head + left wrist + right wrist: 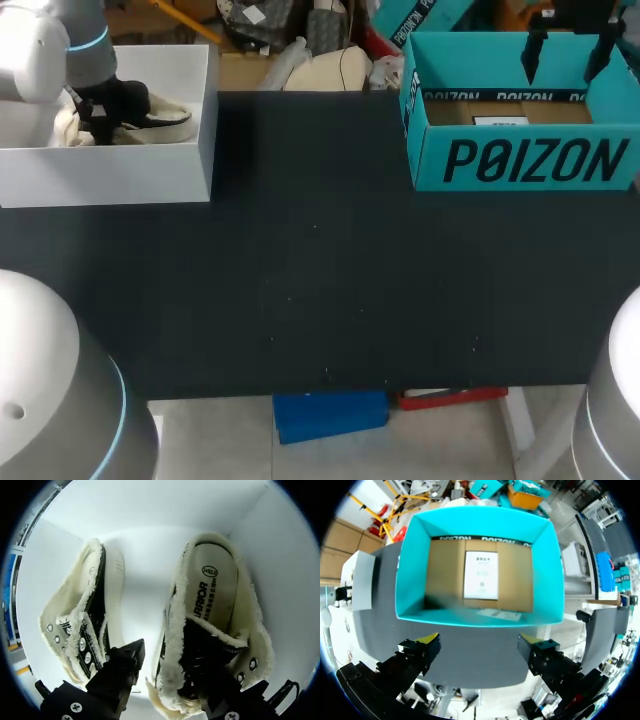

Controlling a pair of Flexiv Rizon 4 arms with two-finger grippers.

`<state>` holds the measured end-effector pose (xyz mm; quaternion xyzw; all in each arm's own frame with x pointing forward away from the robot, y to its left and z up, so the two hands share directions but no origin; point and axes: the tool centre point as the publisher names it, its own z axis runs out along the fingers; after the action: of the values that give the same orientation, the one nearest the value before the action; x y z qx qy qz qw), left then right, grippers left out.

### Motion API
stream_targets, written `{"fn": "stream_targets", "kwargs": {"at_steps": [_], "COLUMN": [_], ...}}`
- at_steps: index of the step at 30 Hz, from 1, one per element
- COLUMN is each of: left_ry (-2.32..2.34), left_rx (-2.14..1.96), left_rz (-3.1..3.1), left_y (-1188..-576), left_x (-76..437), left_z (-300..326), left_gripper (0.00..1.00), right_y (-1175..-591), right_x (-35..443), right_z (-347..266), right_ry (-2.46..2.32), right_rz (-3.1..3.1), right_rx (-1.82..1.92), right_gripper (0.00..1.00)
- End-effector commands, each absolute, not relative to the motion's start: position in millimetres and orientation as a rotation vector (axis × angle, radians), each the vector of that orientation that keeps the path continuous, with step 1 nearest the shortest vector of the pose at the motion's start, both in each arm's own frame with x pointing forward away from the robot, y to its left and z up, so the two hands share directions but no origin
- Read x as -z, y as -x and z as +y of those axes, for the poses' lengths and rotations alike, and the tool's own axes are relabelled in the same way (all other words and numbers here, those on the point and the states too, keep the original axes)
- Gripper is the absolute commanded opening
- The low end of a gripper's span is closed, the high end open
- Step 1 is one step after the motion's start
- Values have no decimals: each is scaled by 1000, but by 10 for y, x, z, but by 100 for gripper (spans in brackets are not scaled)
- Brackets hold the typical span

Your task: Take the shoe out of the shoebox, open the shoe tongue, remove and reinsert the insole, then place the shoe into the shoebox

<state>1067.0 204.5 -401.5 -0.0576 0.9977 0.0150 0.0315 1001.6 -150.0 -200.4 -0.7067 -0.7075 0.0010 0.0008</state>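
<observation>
The left arm (35,50) and right arm (618,400) are smooth, rounded white-grey shells with thin light-blue rings (88,42) at the joints. The left gripper (170,680) is angular matte black with silver cross-head screws (76,707). The right gripper (479,641) is black with yellow fingertips (429,639).

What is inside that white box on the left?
Two cream-and-black fleece-lined shoes: a shoe on its side and an upright shoe with its insole showing. The left hand covers the upright shoe's front, so its toe cannot be seen.
</observation>
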Motion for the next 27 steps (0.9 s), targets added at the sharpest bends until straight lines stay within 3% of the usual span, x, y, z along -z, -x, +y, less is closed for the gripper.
{"fn": "stream_targets", "kwargs": {"at_steps": [1, 4, 5, 6, 18, 27], "left_ry": [182, 173, 168, 166, 76, 54], "left_rx": [-63, -65, -64, -64, -29, 3], "left_rz": [3084, 3090, 3091, 3092, 3077, 2990], "left_y": [-10717, -10721, -10721, -10720, -10675, -10717], "left_x": [4072, 4081, 4081, 4081, 3809, 2999], "left_z": [2021, 2021, 2021, 2020, 1936, 1913], "left_gripper": [39, 25, 4, 0, 0, 0], "right_y": [-10013, -10013, -10013, -10013, -10013, -10013], "right_x": [2001, 2001, 2001, 2001, 2001, 2001], "right_z": [-1500, -1500, -1500, -1500, -1500, -1500], "right_ry": [2220, 2220, 2220, 2220, 2220, 2220], "right_rz": [-2221, -2221, -2221, -2221, -2221, -2221], "right_rx": [-3, -3, -3, -3, -3, -3], "right_gripper": [100, 100, 100, 100, 100, 100]}}
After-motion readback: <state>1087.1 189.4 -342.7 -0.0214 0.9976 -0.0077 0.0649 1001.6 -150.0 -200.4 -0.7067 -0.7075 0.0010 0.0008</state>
